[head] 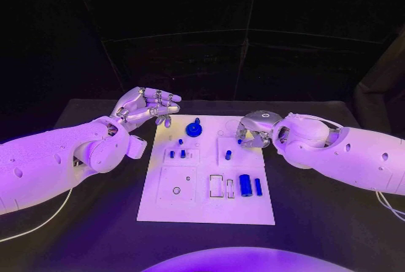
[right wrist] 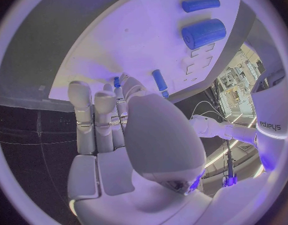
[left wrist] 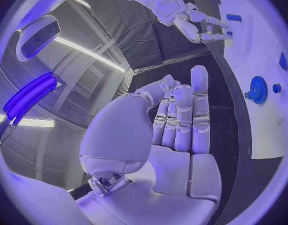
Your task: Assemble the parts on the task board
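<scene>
**Two robot hands at the far end of the task board**

Where the black worktop (head: pixel 321 225) meets a dark curtained backdrop, the white task board (head: pixel 208 210) lies in the middle, its long side running away from the robot. The left robot hand (head: pixel 145 108) hovers just off the board's far left corner, palm sideways, fingers apart and lightly curled, holding nothing. The right robot hand (head: pixel 253 130) sits over the board's far right corner; its fingers are bent down towards a small blue part (head: pixel 240 141), but whether they grip it cannot be told.

On the board, a blue gear (head: pixel 194 129) stands near the far edge. Short blue pegs (head: pixel 177 153) stand in the block below it, and another blue pin (head: pixel 227 155) stands to their right. Near the right side lie a thick blue cylinder (head: pixel 244 185) and, just beside it, a thin blue rod (head: pixel 258 186). In the left wrist view the room has pale ceiling panels and long light strips.
</scene>
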Tool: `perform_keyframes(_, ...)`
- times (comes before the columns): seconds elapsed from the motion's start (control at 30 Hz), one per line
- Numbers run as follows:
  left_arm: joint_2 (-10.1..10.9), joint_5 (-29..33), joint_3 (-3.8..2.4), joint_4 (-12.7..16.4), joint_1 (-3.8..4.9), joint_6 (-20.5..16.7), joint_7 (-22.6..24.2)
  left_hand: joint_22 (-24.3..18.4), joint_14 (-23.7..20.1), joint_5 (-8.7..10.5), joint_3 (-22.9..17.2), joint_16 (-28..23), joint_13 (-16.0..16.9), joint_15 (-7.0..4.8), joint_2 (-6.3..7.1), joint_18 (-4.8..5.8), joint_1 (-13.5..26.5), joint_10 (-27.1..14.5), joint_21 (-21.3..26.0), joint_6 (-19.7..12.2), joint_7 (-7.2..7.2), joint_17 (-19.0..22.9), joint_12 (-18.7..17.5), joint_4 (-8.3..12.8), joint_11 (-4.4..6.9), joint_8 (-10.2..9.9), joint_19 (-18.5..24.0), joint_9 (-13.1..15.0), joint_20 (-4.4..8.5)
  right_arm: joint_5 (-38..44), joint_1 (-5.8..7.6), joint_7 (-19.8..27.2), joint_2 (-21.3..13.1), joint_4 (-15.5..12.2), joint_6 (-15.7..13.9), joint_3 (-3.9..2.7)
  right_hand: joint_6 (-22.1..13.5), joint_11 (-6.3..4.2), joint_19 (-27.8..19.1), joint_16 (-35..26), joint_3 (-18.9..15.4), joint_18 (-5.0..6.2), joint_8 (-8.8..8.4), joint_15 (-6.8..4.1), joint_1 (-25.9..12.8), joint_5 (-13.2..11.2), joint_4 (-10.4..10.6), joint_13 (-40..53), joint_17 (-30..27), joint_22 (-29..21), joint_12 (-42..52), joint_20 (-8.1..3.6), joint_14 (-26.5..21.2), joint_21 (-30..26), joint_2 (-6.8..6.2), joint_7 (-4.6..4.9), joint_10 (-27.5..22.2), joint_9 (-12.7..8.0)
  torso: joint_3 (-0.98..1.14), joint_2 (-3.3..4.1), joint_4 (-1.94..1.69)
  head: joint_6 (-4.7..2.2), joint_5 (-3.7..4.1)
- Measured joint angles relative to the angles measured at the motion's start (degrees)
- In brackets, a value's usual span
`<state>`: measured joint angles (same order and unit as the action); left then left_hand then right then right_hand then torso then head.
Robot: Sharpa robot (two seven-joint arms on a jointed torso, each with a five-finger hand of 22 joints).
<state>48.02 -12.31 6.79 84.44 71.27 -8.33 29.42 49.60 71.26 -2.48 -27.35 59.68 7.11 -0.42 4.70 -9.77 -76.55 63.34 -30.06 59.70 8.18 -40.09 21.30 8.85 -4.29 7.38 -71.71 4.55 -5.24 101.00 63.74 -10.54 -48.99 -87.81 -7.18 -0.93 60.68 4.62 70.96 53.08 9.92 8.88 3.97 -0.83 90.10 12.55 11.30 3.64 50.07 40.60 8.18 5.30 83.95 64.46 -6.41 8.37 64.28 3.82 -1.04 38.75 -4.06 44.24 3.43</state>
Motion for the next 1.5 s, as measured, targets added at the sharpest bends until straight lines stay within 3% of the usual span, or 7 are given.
perform_keyframes(0.3, -0.02, 0.31, 0.01, -0.4, -0.07, 0.51, -0.11, 0.0, 0.0, 0.0, 0.22, 0.0, 0.07, 0.0, -0.24, 0.0, 0.24, -0.5, 0.0, -0.22, 0.21, 0.22, 0.24, -0.23, -0.11, 0.0, 0.0, -0.08, 0.0, 0.23, -0.47, 0.04, 1.15, 0.84, 0.34, -0.01, 0.05, 0.63, 0.0, 0.27, 5.74, 0.0, 0.0, 0.33, -0.17, -2.68, -1.01, -0.06, -0.06, 0.25, -0.97, 0.0, -0.12, 0.25, -0.75, 0.46, 0.63, 0.0, 0.0, -0.02, -0.03, 0.04, -0.01)
perform_keyframes(0.57, -0.16, 0.41, 0.02, -0.93, -0.09, 1.15, -0.51, 0.0, 0.0, 0.0, 0.62, 0.21, 0.19, 0.0, -0.54, 0.01, 0.54, -0.91, 0.29, -0.22, 0.21, 0.43, 0.57, -0.31, -0.11, -0.27, 0.0, -0.14, 0.0, 0.37, -0.41, -0.01, 1.57, 1.44, 0.71, -0.12, 2.03, -0.11, 0.0, 1.84, 11.84, 0.01, 0.0, 0.33, -0.4, -4.03, -2.69, -0.08, 0.8, 1.55, -1.09, 0.0, -0.12, 1.49, -0.98, 0.18, 3.04, 0.17, -0.01, -0.04, -0.01, 0.01, 0.08)
perform_keyframes(0.83, -0.26, 0.46, 0.03, -1.46, -0.12, 1.64, -0.94, -0.01, -0.21, 0.0, 0.62, 0.21, 0.19, 0.22, -0.54, 0.02, 0.54, -0.91, 0.29, -0.22, 0.21, 1.01, 0.57, -0.31, -0.11, -0.26, 0.0, -0.14, 0.0, 0.36, -0.33, -0.46, 1.74, 1.76, 1.02, -0.18, 3.42, -0.34, 1.13, 3.97, 18.65, 0.02, 0.0, 0.1, -1.68, -6.91, -6.04, -0.05, 2.58, 4.48, -1.18, -0.32, 0.11, 3.55, -1.01, 0.0, 4.64, 0.18, -0.01, -0.07, -0.02, 0.18, 0.41)
perform_keyframes(0.97, -0.26, 0.48, 0.03, -1.73, -0.13, 1.77, -1.09, -0.01, -0.42, 0.0, 0.78, 0.21, 0.26, 0.01, -0.54, 0.02, 0.54, -0.91, 0.29, -0.22, 0.21, 1.36, 0.57, -0.15, -0.11, -0.27, 0.0, -0.14, 0.0, 0.78, -0.34, -0.76, 1.88, 1.81, 0.86, -0.18, 4.07, -0.54, 1.13, 4.46, 21.68, 0.02, 0.0, 0.1, -3.63, -8.23, -8.77, 0.04, 2.63, 5.44, -1.2, -0.32, 0.11, 4.28, -1.87, -0.05, 5.25, 0.18, 0.0, -0.07, -0.04, 0.03, 0.46)
perform_keyframes(1.1, -0.26, 0.49, 0.04, -2.08, -0.14, 1.81, -1.22, -0.06, -0.63, 0.0, 0.78, 0.02, 0.26, 0.22, -0.53, 0.02, 0.53, -0.96, 0.29, -0.22, 0.21, 1.72, 0.78, -0.15, -0.11, -0.26, 0.0, -0.2, 0.0, 1.44, -0.44, -1.03, 1.94, 1.69, 0.33, -0.1, 4.59, -0.67, 1.43, 5.31, 22.9, -0.03, 0.0, 0.1, -4.87, -8.47, -9.98, 0.02, 3.43, 6.59, -1.21, -0.62, 0.11, 5.1, -1.81, -0.15, 5.8, 0.2, 0.04, -0.05, -0.04, -0.03, 0.47)
perform_keyframes(1.17, -0.24, 0.5, 0.04, -2.26, -0.14, 1.83, -1.28, -0.06, -0.64, 0.0, 0.78, -0.13, 0.26, 0.22, -0.53, 0.03, 0.53, -1.31, 0.29, -0.22, 0.21, 1.88, 0.78, -0.15, -0.12, -0.26, 0.0, -0.2, 0.0, 1.78, -0.51, -1.18, 1.93, 1.55, -0.07, -0.04, 4.71, -0.51, 1.63, 5.91, 23.28, -0.9, 0.0, 0.1, -5.68, -8.61, -10.37, 0.02, 3.86, 7.23, -1.21, -0.42, 0.1, 5.55, -1.82, -0.27, 6.07, 0.27, 0.04, -0.05, -0.04, -0.03, 0.46)
perform_keyframes(1.5, -0.24, 0.52, 0.04, -3.38, -0.16, 1.93, -1.68, -0.21, -1.65, 0.0, 0.94, -0.72, 0.37, 0.42, -0.53, 0.04, 0.53, -1.83, 0.55, -0.73, 0.72, 3.2, 1.06, 0.01, -0.22, -0.51, 0.4, -0.39, 0.01, 2.45, -0.63, -1.61, 0.04, -0.73, -4.17, 0.01, 5.17, -0.94, 1.83, 6.63, 23.25, -0.89, -0.06, 0.1, -8.79, -9.41, -10.34, 0.14, 4.4, 7.98, -1.2, -0.62, 0.1, 5.89, -1.94, -0.38, 6.47, 0.35, 0.05, -0.1, 0.0, -0.19, 0.6)
